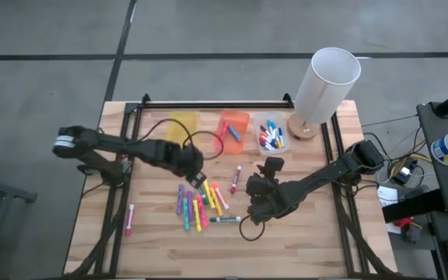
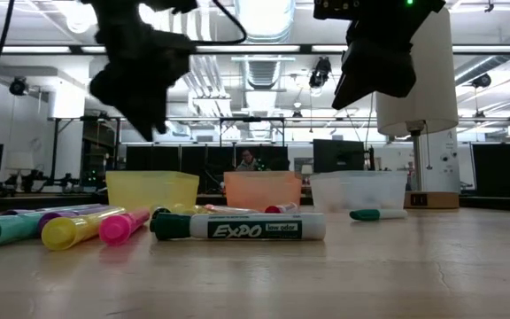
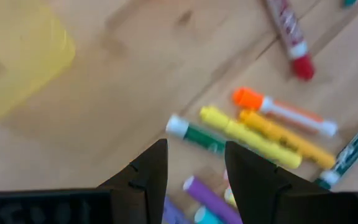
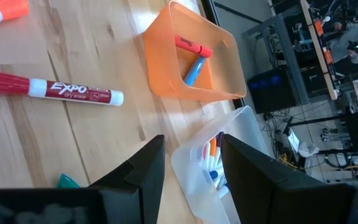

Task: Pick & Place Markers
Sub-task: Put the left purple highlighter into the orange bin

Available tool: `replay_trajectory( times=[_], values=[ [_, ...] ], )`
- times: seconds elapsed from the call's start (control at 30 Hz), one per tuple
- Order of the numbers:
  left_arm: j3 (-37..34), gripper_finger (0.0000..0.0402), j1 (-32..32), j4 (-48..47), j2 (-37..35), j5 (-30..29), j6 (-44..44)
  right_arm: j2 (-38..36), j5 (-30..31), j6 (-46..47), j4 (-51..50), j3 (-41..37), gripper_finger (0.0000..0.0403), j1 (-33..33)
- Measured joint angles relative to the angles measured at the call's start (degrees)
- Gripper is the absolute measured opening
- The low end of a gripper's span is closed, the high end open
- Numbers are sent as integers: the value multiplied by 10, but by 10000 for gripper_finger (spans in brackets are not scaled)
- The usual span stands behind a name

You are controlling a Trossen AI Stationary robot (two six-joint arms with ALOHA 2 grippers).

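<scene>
Operator: Nearest the low camera lay a green-capped Expo marker [image 2: 237, 228] on its side, with a pink marker [image 2: 122, 225], a yellow marker [image 2: 76, 229] and a teal marker [image 2: 5, 229] to its left. Where was the main group?

Technician: Most loose markers formed a cluster [image 1: 199, 204] near the middle of the wooden table [image 1: 317, 233]. One pink marker [image 1: 129, 219] lay well apart at the left, and a red-capped marker [image 1: 235, 179] lay alone to the right of the cluster.

Operator: Bin contents?

Technician: At the far edge stood three bins. No contents could be made out in the yellow bin [image 1: 183, 124]. The orange bin [image 4: 192, 56] held a red and a blue marker. The clear bin [image 1: 271, 135] held several, beside the tall white cylinder [image 1: 326, 85].

Operator: Tool state?

Technician: The left gripper [image 3: 194, 180] hung above the far end of the cluster, fingers spread, holding nothing. The right gripper [image 4: 190, 165] hung just right of the cluster, fingers likewise spread and unloaded.
</scene>
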Motion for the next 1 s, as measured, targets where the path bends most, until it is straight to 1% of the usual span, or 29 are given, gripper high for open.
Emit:
replay_trajectory(
  times=[0.13, 0.27, 0.33, 0.53, 0.7, 0.93, 1.0],
  values=[
    [-40, 153, -27, 1, -8, -8, -54, 0, 0, 0, 0, 0, 150, 0],
    [-70, 153, -50, 3, -8, 1, -96, 0, 0, 0, 0, 0, 150, 0],
    [-83, 153, -59, 2, -7, 9, -125, 0, 0, 0, 0, 0, 150, 0],
    [-109, 153, -77, 8, -7, 8, -192, 0, 0, 0, 1, 0, 150, 0],
    [-131, 153, -85, 38, -7, 7, -213, 0, 0, 0, 2, 0, 150, 0],
    [-163, 153, -93, 104, -7, 3, -231, 0, 0, 0, 2, 0, 150, 0],
    [-171, 153, -93, 105, -7, 3, -236, 0, 0, 0, 2, 0, 150, 0]
  ],
)
